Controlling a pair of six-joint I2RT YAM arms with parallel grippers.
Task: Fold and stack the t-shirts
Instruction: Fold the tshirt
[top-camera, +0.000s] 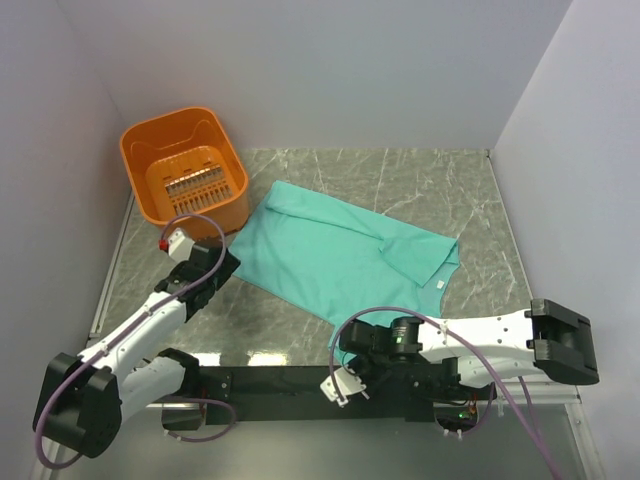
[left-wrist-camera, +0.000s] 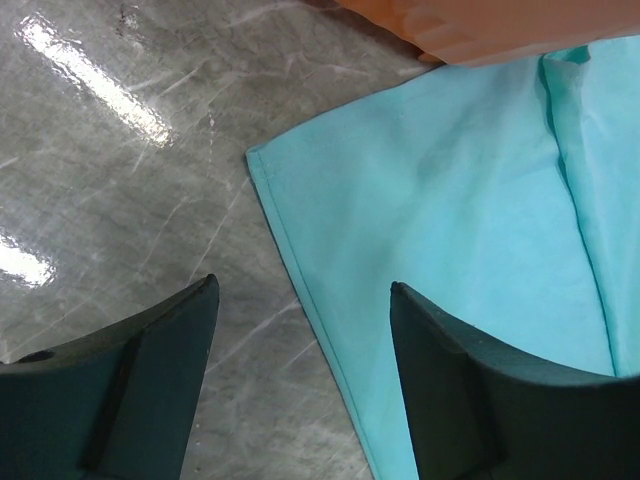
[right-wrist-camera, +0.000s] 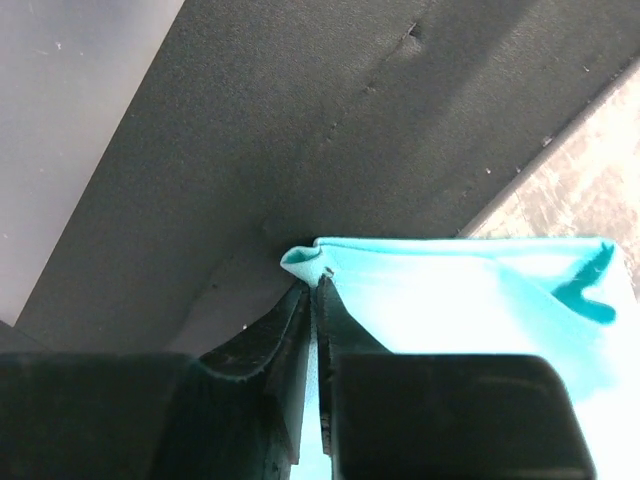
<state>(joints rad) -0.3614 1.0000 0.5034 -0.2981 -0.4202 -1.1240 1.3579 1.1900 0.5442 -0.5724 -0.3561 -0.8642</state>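
One teal-green t-shirt (top-camera: 340, 250) lies spread flat on the marble table, tilted, with its white label near the right edge. My left gripper (top-camera: 222, 268) is open and low at the shirt's left corner. In the left wrist view its gripper (left-wrist-camera: 300, 300) straddles the shirt's hem (left-wrist-camera: 300, 290), with one finger (left-wrist-camera: 480, 390) over the cloth and the other over bare table. My right gripper (top-camera: 348, 338) is at the shirt's near corner. In the right wrist view it (right-wrist-camera: 315, 285) is shut on a pinched fold of the teal cloth (right-wrist-camera: 470, 290), lifted over the black base plate.
An orange plastic basket (top-camera: 185, 175) stands at the back left, touching the shirt's far left corner; its wall shows in the left wrist view (left-wrist-camera: 500, 25). The black base plate (top-camera: 280, 380) runs along the near edge. White walls close in the table.
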